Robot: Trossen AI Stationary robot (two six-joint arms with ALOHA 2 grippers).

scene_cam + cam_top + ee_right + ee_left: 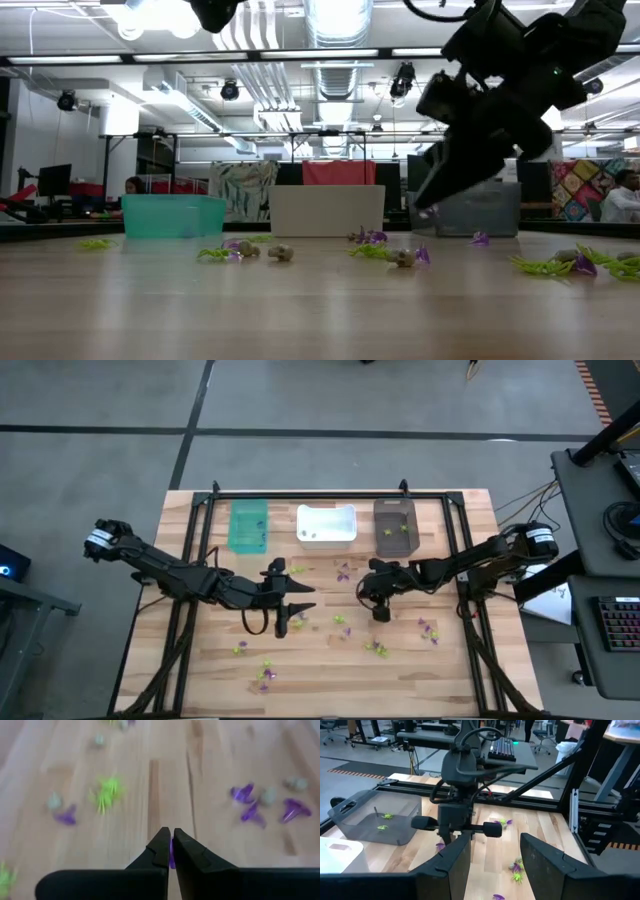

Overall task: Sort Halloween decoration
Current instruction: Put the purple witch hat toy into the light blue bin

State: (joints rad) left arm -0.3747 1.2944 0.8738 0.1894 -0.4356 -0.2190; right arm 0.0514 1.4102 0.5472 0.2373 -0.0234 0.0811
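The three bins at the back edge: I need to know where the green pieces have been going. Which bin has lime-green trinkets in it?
The dark brown bin, nearest the right arm's side; lime-green trinkets lie on its floor. None show in the teal bin or the white bin.

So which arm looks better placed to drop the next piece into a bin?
The right one, probably. Its end effector is shut on a purple trinket and hangs near the dark brown bin. The left end effector is open and holds nothing.

Bright, even light falls from ceiling lamps (150, 15), which glare white in the low view. Shadows on the surface (330, 660) are soft. The right wrist view is blurred; its trinkets (105, 792) smear.
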